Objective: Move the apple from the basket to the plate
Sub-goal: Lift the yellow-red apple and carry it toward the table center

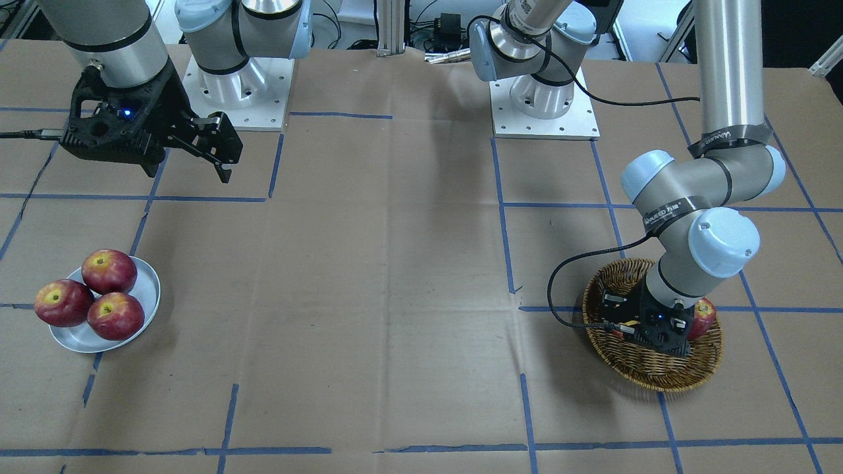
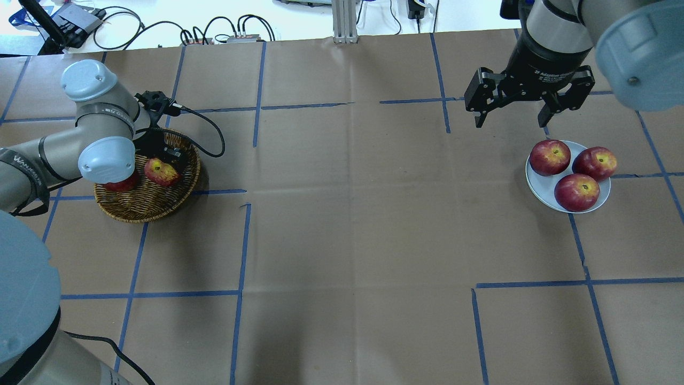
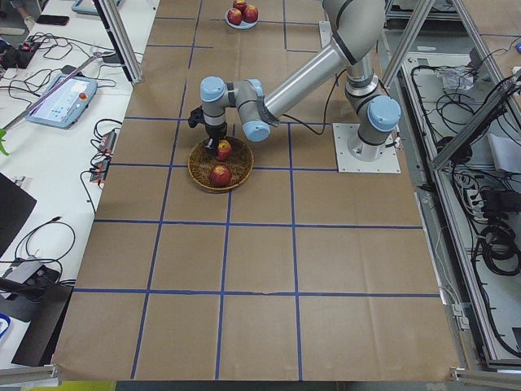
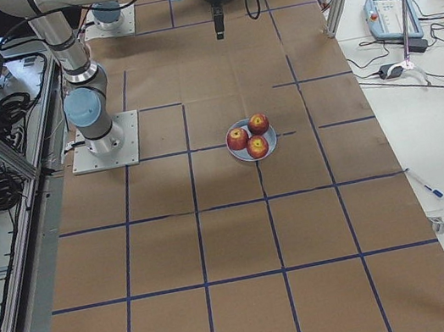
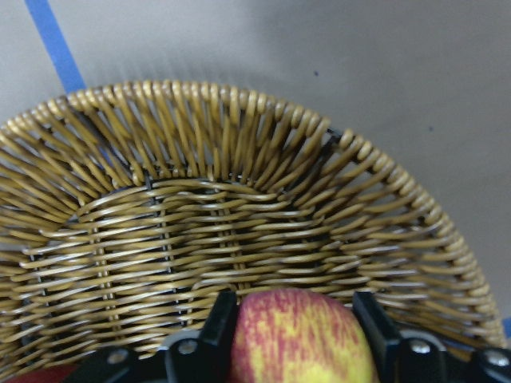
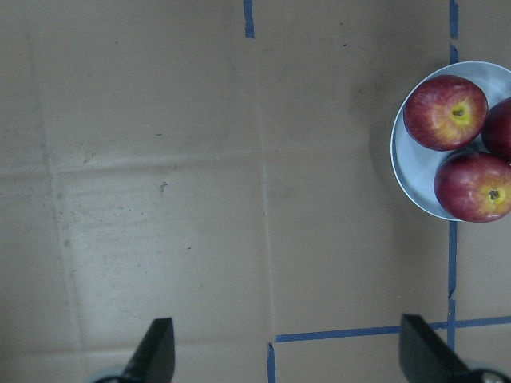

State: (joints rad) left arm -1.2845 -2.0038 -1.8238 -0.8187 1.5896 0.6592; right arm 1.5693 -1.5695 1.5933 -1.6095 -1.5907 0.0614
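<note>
The yellow, red-streaked apple (image 5: 299, 343) lies in the brown wicker basket (image 5: 200, 199) at the table's left side (image 2: 149, 206). My left gripper (image 5: 297, 317) reaches down into the basket, and its two black fingers press against both sides of the apple (image 2: 160, 171). The grey-white plate (image 2: 539, 184) at the right holds three dark red apples. My right gripper (image 2: 510, 120) hangs open and empty above the table, behind and left of the plate (image 6: 407, 183).
A second, dark red apple (image 2: 122, 186) lies in the basket, partly under my left wrist. A black cable (image 2: 214, 133) loops from the left wrist over the table beside the basket. Blue tape lines cross the brown paper.
</note>
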